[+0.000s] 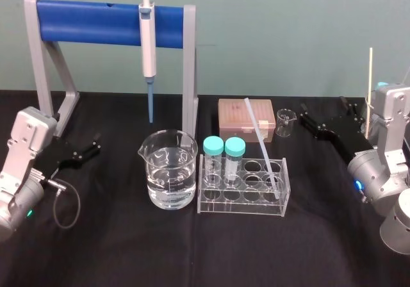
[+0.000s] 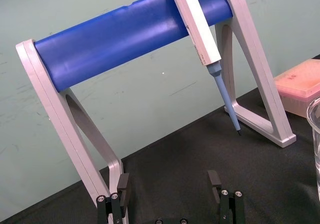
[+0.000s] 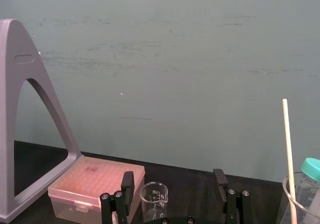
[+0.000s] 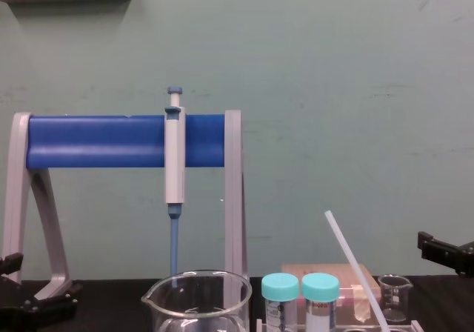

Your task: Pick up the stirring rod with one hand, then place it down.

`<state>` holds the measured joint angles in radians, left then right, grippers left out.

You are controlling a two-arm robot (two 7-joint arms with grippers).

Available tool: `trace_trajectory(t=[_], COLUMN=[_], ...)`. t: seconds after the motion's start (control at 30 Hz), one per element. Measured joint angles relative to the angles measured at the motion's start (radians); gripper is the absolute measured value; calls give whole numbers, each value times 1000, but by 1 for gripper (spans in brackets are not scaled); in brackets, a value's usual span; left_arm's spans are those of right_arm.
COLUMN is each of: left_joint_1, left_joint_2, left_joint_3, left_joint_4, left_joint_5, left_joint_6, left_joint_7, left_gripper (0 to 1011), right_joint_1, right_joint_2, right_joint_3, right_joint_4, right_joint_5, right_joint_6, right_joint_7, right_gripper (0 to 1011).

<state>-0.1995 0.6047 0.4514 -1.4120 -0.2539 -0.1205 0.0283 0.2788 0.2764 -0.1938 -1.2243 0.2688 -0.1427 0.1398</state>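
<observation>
Worktop (image 1: 192,255) count | stirring rod (image 1: 259,136) 1 | pipette (image 1: 148,43) 1 | pipette stand (image 1: 90,22) 1 | teal-capped tubes (image 1: 213,147) 3 | clear tube rack (image 1: 243,204) 1 | large beakers 2 | small beaker (image 1: 286,122) 1 | pink tip box (image 1: 237,117) 1

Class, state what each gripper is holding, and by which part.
Nothing is held: left gripper and right gripper are both open; the stirring rod leans in the rack.

Head high, chest low (both facing stand (image 1: 90,21)).

No legible text; printed markings on small beaker (image 3: 154,200) too faint to read.
</observation>
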Motion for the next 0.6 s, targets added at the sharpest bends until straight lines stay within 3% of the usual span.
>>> trace_trajectory(t=[0.6], left_joint_1=[0], left_joint_2=[0], left_joint_3=[0], left_joint_4=[0], left_joint_5=[0], left_joint_6=[0], left_joint_7=[0], left_gripper=[1000], right_joint_1=[-1], right_joint_2=[0], right_joint_3=[0], right_joint_4=[-3], right_joint_5=[3], right_joint_6=[-3], right_joint_7=[1], right_gripper=[1003])
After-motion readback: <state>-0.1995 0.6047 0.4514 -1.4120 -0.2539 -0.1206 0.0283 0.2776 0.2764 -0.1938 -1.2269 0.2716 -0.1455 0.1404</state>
